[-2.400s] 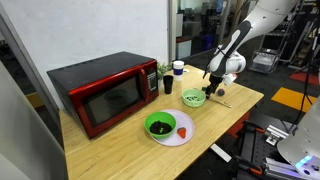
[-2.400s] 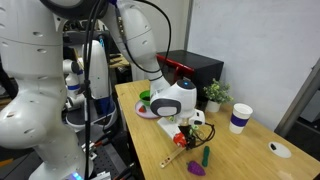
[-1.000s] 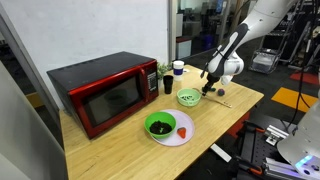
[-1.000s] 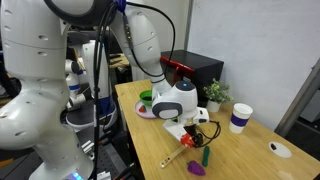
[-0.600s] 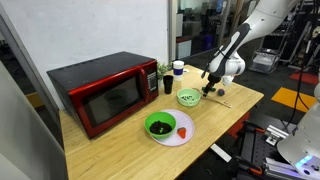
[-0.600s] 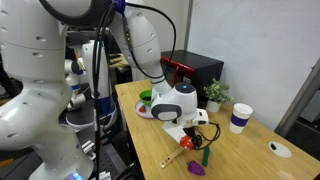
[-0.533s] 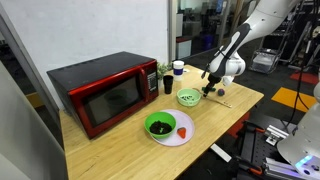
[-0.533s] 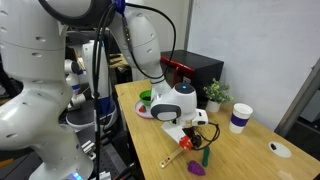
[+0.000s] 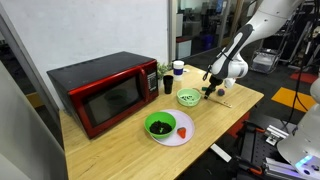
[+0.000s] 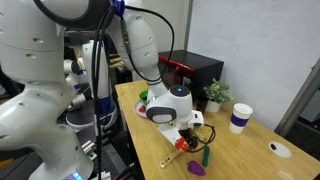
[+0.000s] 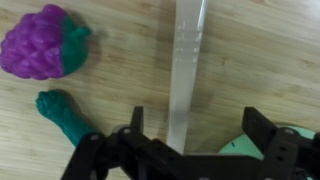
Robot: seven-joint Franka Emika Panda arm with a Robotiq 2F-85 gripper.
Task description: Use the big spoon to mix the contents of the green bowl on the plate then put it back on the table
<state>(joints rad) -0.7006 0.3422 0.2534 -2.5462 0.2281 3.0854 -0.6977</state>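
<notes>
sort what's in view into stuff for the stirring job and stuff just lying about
For the job: big spoon, green bowl, plate, table, gripper.
Just lying about: toy grapes, lime-green bowl, microwave, paper cup, potted plant.

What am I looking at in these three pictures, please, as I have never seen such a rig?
The white machine is a robot arm with a two-fingered gripper at its end. Two pictures come from cameras standing away from the robot, looking at the wooden table from different places. The third comes from a camera on the wrist, looking down past the fingers. On the table stand a red microwave, a white plate carrying the dark green bowl, and a paler lime-green bowl. The wrist view shows purple toy grapes, a green toy and the big spoon, its pale handle lying on the wood. The gripper is open, with one finger on either side of the handle, so nothing is held yet.
</notes>
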